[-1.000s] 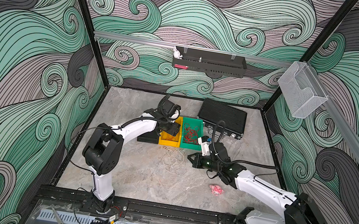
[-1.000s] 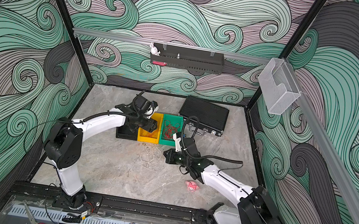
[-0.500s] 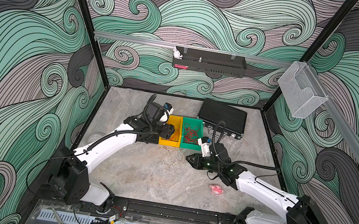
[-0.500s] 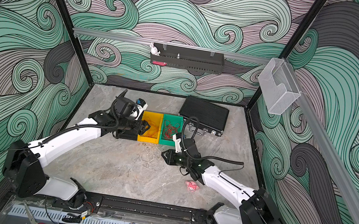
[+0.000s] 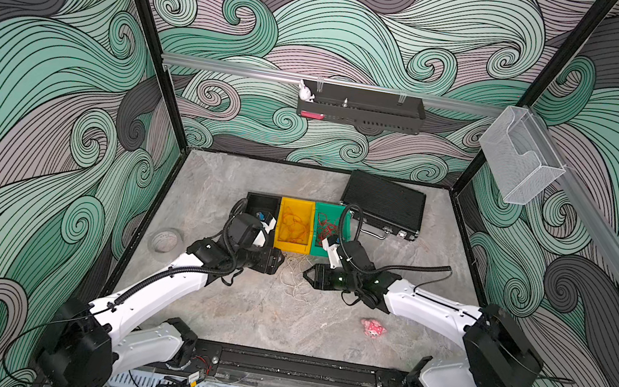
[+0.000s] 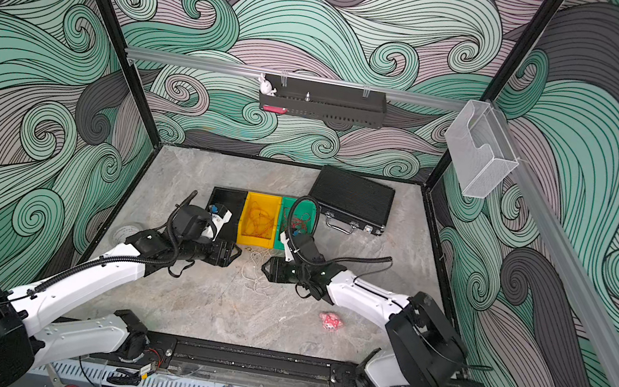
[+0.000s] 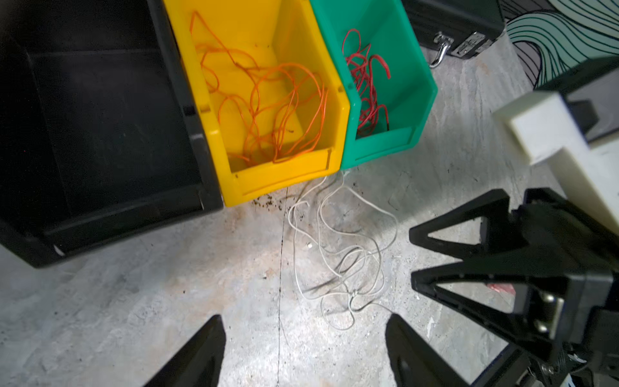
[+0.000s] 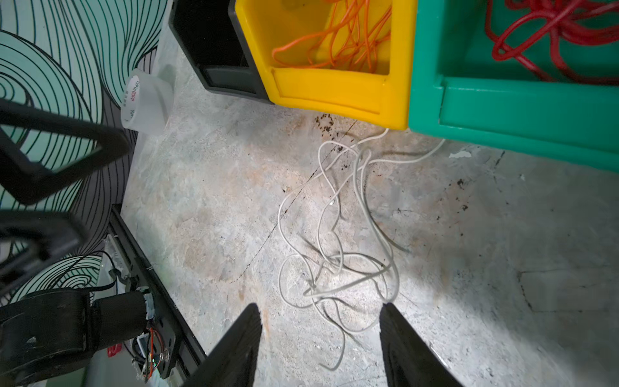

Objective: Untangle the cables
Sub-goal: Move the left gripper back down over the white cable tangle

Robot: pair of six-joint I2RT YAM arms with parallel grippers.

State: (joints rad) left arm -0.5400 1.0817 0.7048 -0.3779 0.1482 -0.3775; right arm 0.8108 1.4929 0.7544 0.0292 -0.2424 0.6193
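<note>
A loose tangle of white cable [image 5: 296, 281] [image 6: 257, 274] lies on the grey floor in front of the bins. Orange cables [image 7: 268, 110] fill the yellow bin [image 5: 291, 247], and red cables [image 7: 365, 87] lie in the green bin [image 5: 329, 207]. My left gripper [image 5: 281, 261] [image 7: 303, 318] hovers just left of the white tangle [image 7: 345, 268], open and empty. My right gripper [image 5: 305, 276] [image 8: 318, 306] faces it from the right, also open. A free end of the white cable [image 8: 338, 268] lies on the floor between its fingers, ungripped.
An empty black bin [image 5: 262, 200] stands left of the yellow one. A black case [image 5: 382, 204] lies behind the bins on the right. A pink plush toy [image 5: 372, 328] sits on the floor near the right arm. A roll of clear tape [image 5: 165, 241] rests by the left wall.
My left arm swung from above the bins out over the floor, left of the white tangle. My right gripper opened from shut and moved a little left, toward the white tangle.
</note>
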